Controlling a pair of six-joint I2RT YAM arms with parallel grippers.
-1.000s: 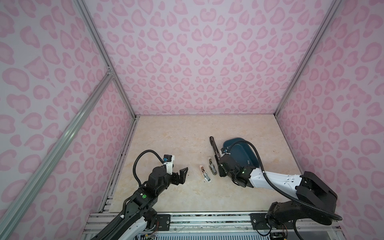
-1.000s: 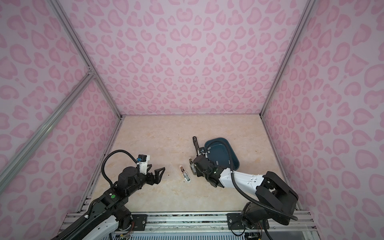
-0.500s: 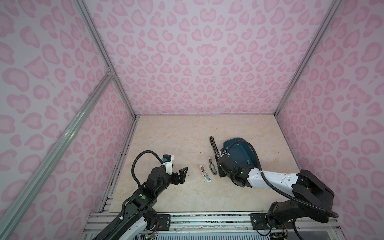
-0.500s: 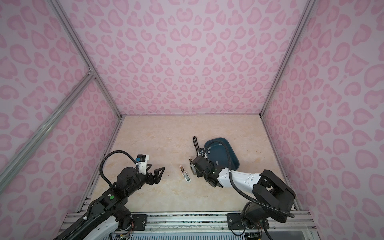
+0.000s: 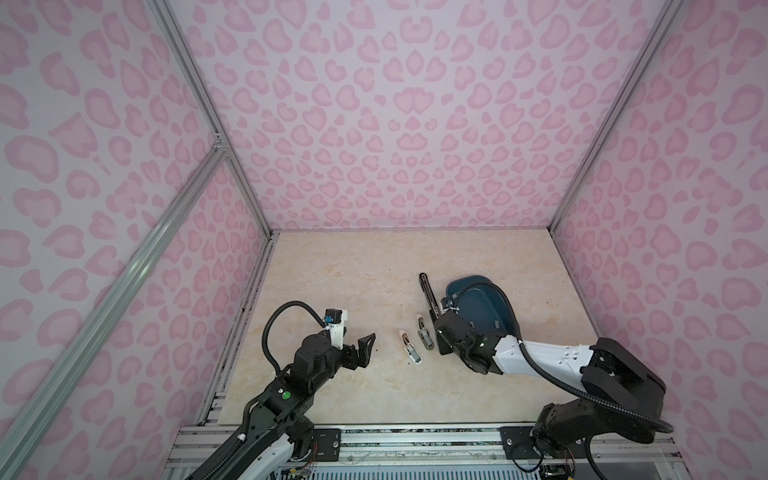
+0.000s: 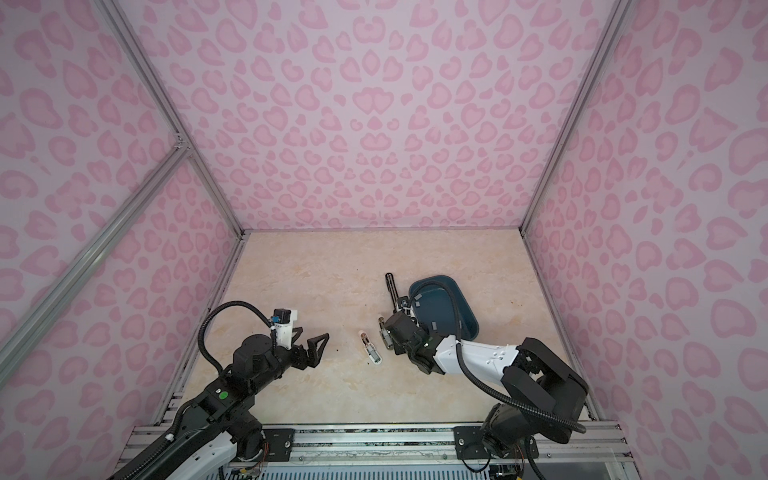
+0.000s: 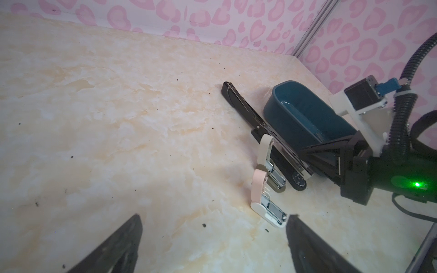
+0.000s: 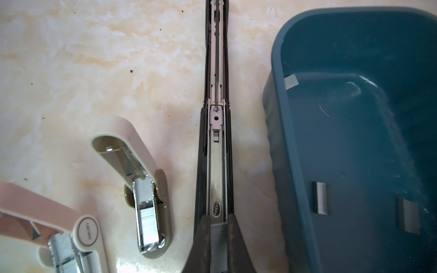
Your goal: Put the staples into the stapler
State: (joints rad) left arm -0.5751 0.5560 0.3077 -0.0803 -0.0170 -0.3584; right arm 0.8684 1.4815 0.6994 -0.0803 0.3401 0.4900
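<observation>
Left gripper [image 7: 212,224] hangs released and empty above the table. Pink stapler [image 7: 257,186] and beige stapler [image 8: 142,165] lie flipped open. Black stapler [image 8: 216,153] lies open with its channel bare. Right gripper [image 8: 219,227] is clenched on a staple strip [image 8: 218,241] directly over that channel. Spare strips [image 8: 320,197] lie in the blue tray [image 8: 276,71]. Step judged in hand: insertion. Next move: lower the strip square into the channel, then release.

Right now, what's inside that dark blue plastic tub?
Flat grey metal staple strips: two lie apart on the floor of the dark blue plastic tub, a third paler piece against its wall. The right arm's black cable hides part of the floor in both top views.
</observation>
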